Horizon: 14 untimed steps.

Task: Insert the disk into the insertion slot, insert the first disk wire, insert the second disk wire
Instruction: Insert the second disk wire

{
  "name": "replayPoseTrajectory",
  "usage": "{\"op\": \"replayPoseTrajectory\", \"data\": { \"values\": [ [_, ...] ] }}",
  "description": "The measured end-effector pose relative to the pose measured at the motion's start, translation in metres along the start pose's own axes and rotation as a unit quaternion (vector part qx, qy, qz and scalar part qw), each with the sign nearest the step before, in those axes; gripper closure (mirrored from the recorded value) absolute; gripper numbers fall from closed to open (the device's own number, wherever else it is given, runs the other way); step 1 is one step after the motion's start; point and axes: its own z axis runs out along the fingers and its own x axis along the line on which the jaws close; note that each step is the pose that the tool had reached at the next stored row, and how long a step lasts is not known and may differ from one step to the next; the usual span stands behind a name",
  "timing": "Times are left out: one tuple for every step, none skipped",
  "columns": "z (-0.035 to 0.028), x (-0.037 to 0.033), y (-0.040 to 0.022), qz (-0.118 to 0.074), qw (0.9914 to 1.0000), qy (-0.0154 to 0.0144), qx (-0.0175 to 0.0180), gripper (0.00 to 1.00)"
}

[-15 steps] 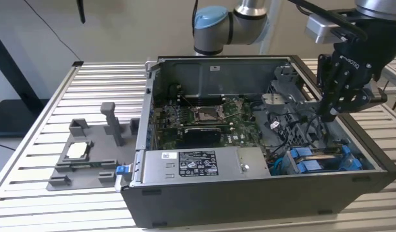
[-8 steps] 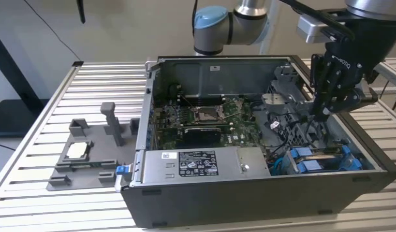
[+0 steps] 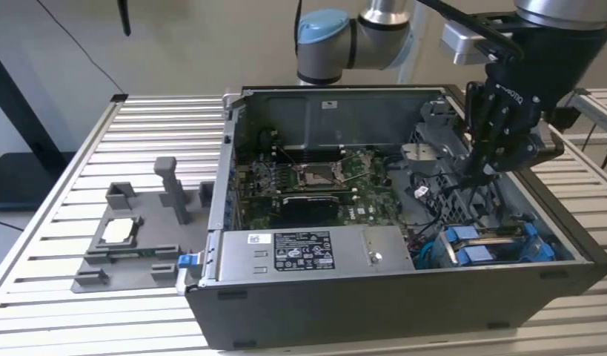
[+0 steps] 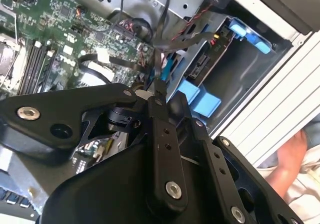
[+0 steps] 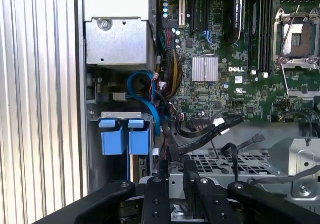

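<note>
Disk (image 5: 114,139), blue-framed, inside grey insertion slot (image 5: 120,115)

An open computer case (image 3: 382,311) lies on a slatted metal table (image 3: 164,126), its motherboard (image 3: 313,174) near centre frame and a silver power supply (image 3: 303,251) at six o'clock. The robot arm (image 3: 333,41) enters at twelve to one o'clock, its black gripper (image 3: 478,176) hanging inside the case at three o'clock among dark cables. The disk (image 3: 496,241), in its blue carrier, sits in the case's corner at four o'clock, apart from the gripper; a grey fixture (image 3: 135,248) rests on the table at eight o'clock.
</note>
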Motion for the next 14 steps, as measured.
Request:
{"op": "replayPoseTrajectory", "data": {
  "values": [
    [0.0000,0.0000,0.0015,0.000,1.00000,0.0000,0.0000,0.73],
    [-0.0001,0.0000,0.0031,0.000,1.00000,0.0000,0.0000,0.73],
    [-0.0001,0.0000,0.0048,0.000,1.00000,-0.0001,0.0000,0.73],
    [-0.0001,0.0000,0.0067,-0.001,1.00000,0.0000,0.0000,0.73],
    [-0.0001,0.0001,0.0086,-0.001,1.00000,-0.0001,0.0000,0.73],
    [-0.0002,0.0001,0.0105,-0.001,1.00000,0.0000,0.0000,0.73],
    [-0.0002,-0.0001,0.0121,-0.001,1.00000,0.0000,0.0000,0.73],
    [-0.0002,-0.0003,0.0136,-0.001,1.00000,0.0000,0.0000,0.73],
    [-0.0003,-0.0005,0.0155,-0.001,1.00000,0.0001,0.0000,0.73],
    [-0.0003,-0.0007,0.0175,-0.001,1.00000,0.0004,0.0000,0.73],
    [-0.0003,-0.0008,0.0197,-0.001,1.00000,0.0011,0.0002,0.73],
    [-0.0001,-0.0010,0.0215,-0.002,1.00000,0.0024,0.0004,0.73],
    [0.0000,-0.0012,0.0227,-0.003,0.99998,0.0049,0.0007,0.73],
    [0.0003,-0.0016,0.0235,-0.004,0.99996,0.0073,0.0010,0.73]
  ]
}}
